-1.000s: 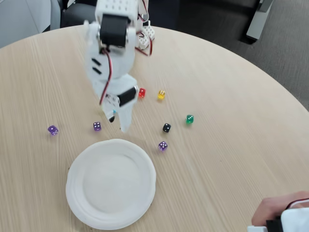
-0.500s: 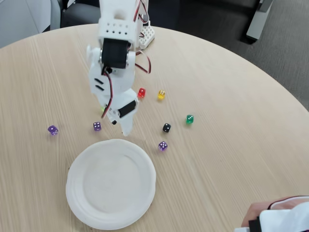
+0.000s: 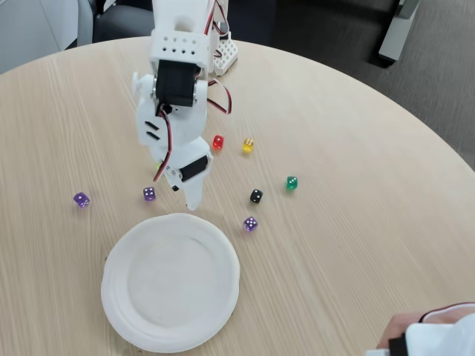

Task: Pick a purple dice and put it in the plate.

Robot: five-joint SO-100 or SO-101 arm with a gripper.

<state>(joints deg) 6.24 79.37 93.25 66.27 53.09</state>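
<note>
Your white arm (image 3: pixel 174 96) reaches down from the far side of the round wooden table (image 3: pixel 356 185). Its gripper (image 3: pixel 189 196) hangs just past the far rim of the plate (image 3: pixel 122 293). You can see one pointed white finger (image 3: pixel 193 196), and the fingers are slightly apart. Nothing shows between them.

The purple dice (image 3: pixel 149 193) sits on the table just left of the gripper tip, near the far edge of the plate. Another purple one (image 3: pixel 81 199) lies farther left, and a third purple one (image 3: pixel 251 224) lies right of the plate.

Farther off you have a red dice (image 3: pixel 218 142), a yellow dice (image 3: pixel 248 144), a black dice (image 3: pixel 256 196) and a green dice (image 3: pixel 292 182). A person's hand (image 3: pixel 404 330) shows at the near right corner
</note>
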